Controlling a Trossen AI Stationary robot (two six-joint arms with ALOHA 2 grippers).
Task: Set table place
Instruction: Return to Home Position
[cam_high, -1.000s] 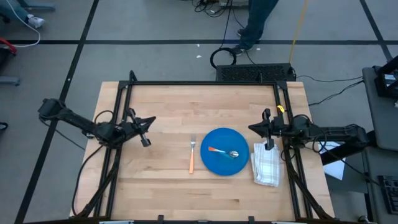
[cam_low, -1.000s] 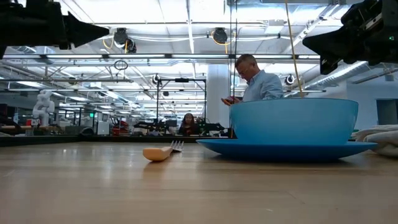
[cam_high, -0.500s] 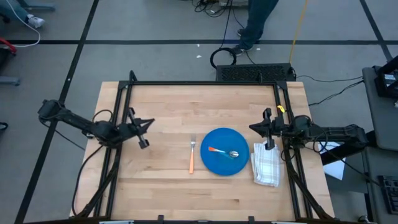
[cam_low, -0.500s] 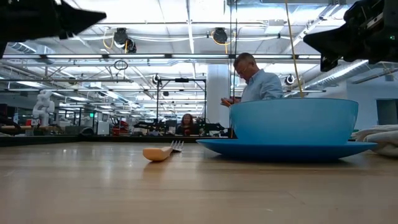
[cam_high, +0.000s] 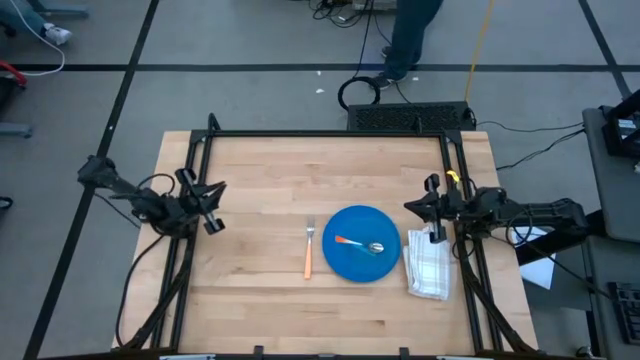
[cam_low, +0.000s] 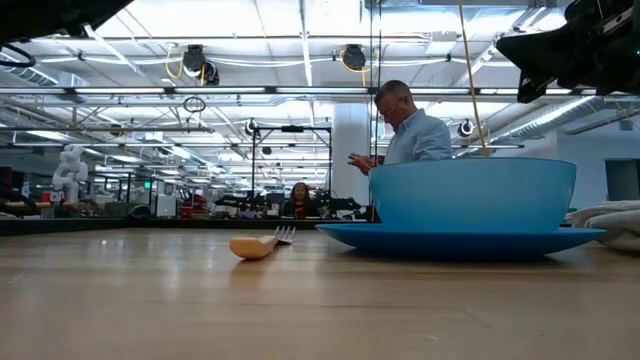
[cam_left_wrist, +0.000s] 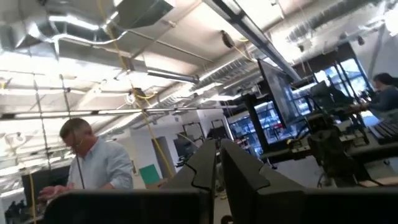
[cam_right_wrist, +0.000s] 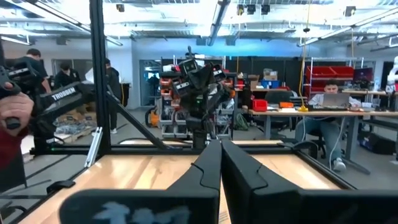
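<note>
On the light wooden table (cam_high: 300, 165) a blue bowl on a blue plate (cam_high: 362, 243) holds an orange-handled spoon (cam_high: 360, 245); they also show in the low view (cam_low: 470, 200). An orange-handled fork (cam_high: 308, 252) lies flat on the wood to the plate's left, and a white napkin (cam_high: 430, 265) lies to its right. My left gripper (cam_high: 218, 192) is shut and empty, raised near the table's left edge. My right gripper (cam_high: 408, 207) is shut and empty, raised over the table's right side, just beyond the napkin's far end.
The black metal frame (cam_high: 330, 133) runs along the table's far edge and down both sides under the arms. A person (cam_low: 405, 125) stands beyond the far edge. Bare wood lies between the left gripper and the fork, and in front of the plate.
My left gripper has drawn back toward the table's left edge and tipped upward, leaving the low view's top left corner almost entirely. The fork, plate, bowl, spoon and napkin have not moved.
</note>
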